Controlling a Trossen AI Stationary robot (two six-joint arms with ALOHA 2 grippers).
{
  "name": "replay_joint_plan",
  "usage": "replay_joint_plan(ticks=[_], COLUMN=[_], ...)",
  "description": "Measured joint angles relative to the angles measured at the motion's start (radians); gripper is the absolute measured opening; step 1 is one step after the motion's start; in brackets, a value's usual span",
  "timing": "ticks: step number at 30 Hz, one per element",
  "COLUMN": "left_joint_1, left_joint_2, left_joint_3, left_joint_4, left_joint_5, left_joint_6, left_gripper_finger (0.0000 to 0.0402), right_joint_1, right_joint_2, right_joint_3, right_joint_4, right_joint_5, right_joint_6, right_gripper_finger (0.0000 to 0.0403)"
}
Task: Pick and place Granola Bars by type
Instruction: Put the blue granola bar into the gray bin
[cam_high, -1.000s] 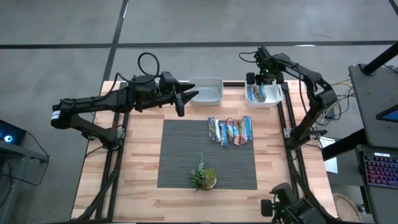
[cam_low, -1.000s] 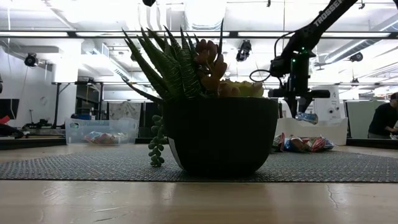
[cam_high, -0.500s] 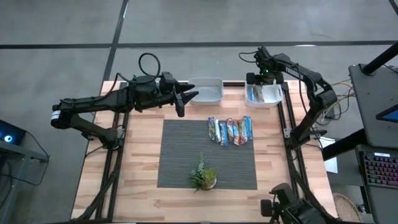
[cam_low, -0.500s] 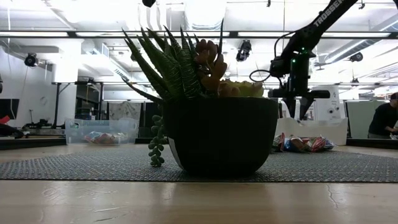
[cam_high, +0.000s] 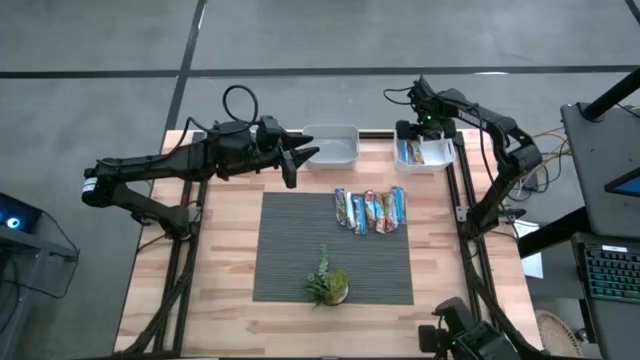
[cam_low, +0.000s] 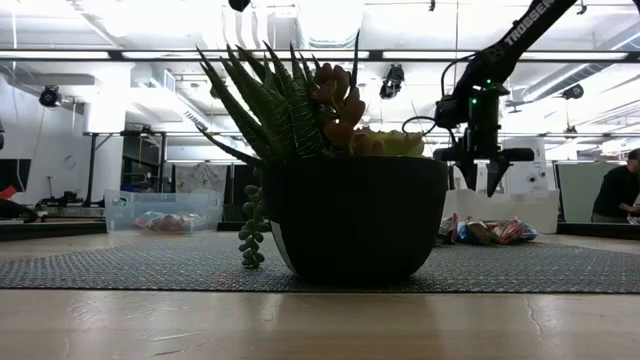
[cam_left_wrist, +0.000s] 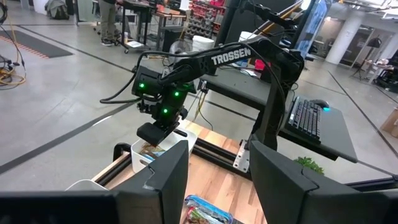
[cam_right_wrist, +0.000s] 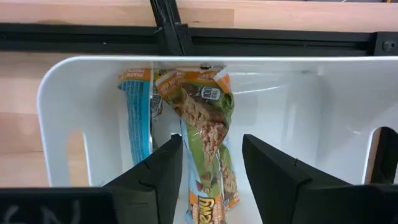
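Several granola bars (cam_high: 370, 211) lie side by side in a row on the striped grey mat (cam_high: 290, 250); the low view shows them too (cam_low: 486, 232). More bars, a blue one (cam_right_wrist: 135, 112) and orange-green ones (cam_right_wrist: 202, 118), lie in the white bin (cam_high: 444, 152) at the far right. My right gripper (cam_right_wrist: 211, 149) hangs open just above that bin, pointing down, with the bars below its fingers. My left gripper (cam_high: 305, 158) waits open and level, high beside the clear bin (cam_high: 332, 146) at the far middle, nothing between its fingers (cam_left_wrist: 217, 155).
A small potted plant (cam_high: 327, 285) stands on the mat's near part and fills the middle of the low view (cam_low: 340, 200). The clear bin (cam_low: 165, 210) is empty. Black rails run along the table's far edge (cam_right_wrist: 186, 37). A person sits beyond the table at right (cam_low: 618, 195).
My right gripper has opened above the white bin. The bar that hung between its fingertips a second ago has dropped out of them into the bin. The arm itself has stayed where it was.
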Motion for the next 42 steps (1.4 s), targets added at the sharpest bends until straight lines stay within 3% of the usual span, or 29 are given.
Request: replay_joint_plan(ticks=[9,15,19,24,30,36,42], left_joint_1=[0.000,0.000,0.000,0.000,0.000,0.000,-0.001], left_joint_2=[0.000,0.000,0.000,0.000,0.000,0.000,-0.007], left_joint_3=[0.000,0.000,0.000,0.000,0.000,0.000,0.000], left_joint_4=[0.000,0.000,0.000,0.000,0.001,0.010,0.011], left_joint_5=[0.000,0.000,0.000,0.000,0.029,0.081,0.111], left_joint_6=[0.000,0.000,0.000,0.000,0.002,0.015,0.035], left_gripper_finger=[0.0153,0.0153,0.0153,0.0153,0.0153,0.0153,0.0133], right_joint_1=[0.027,0.044,0.050,0.081,0.158,0.246,0.365], right_joint_2=[-0.008,-0.054,-0.119,-0.243,-0.431,-0.613,-0.744], right_joint_3=[0.016,0.026,0.041,0.056,0.057,0.057,0.057], right_joint_4=[0.001,0.001,0.014,0.065,0.088,0.108,0.132], right_joint_5=[-0.027,-0.032,-0.121,-0.282,-0.328,-0.497,-0.514], right_joint_6=[-0.030,-0.053,-0.119,-0.177,-0.284,-0.333,-0.295], right_gripper_finger=[0.0119,0.0052,0.0013,0.0009,0.0009,0.0009,0.0009])
